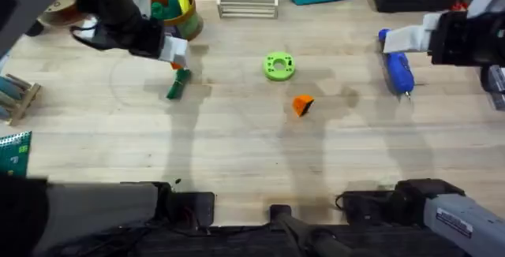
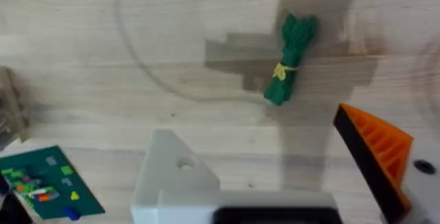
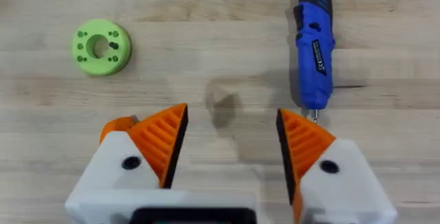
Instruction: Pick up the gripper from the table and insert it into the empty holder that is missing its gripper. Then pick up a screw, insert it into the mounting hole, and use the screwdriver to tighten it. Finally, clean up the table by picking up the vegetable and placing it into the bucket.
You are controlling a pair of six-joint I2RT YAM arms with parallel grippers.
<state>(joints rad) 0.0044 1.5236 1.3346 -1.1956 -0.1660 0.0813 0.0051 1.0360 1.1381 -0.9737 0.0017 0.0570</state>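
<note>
Orange wedge [image 1: 302,106]: it lies alone on the table [image 1: 237,147], near the middle. It is near the green ring [image 1: 278,66] but not touching it.
Holder [image 2: 175,176]: this is the bare white finger on the left pincer [image 2: 251,124]. Its other finger has an orange pad [image 2: 375,152].
Left pincer: wide open and holding nothing. It hangs by the bucket [image 1: 189,22], just above the vegetable [image 2: 290,59].
Right pincer [image 3: 232,110]: open and holding nothing. Both its orange pads are on. It hangs over the table with the screwdriver [image 3: 313,45] just beside it.
Step now: I think the wedge is not picked up yet, so the job is at its start.
How the wedge feels: it looks small, light and hard. It should not bend. Its slanted sides may slip out of a pinch.
Where to hold the wedge: squeeze its two flat sides. Leave free the end that goes into the holder.
Screwdriver: it lies flat, well apart from the wedge. It looks stiff, smooth and round, so it may roll. Hold it around the thick middle.
Vegetable: a small green bundle with a yellow tie. It lies flat near the bucket. It looks light and maybe soft. Pinch it at the tie.
Screw: I cannot pick one out.
</note>
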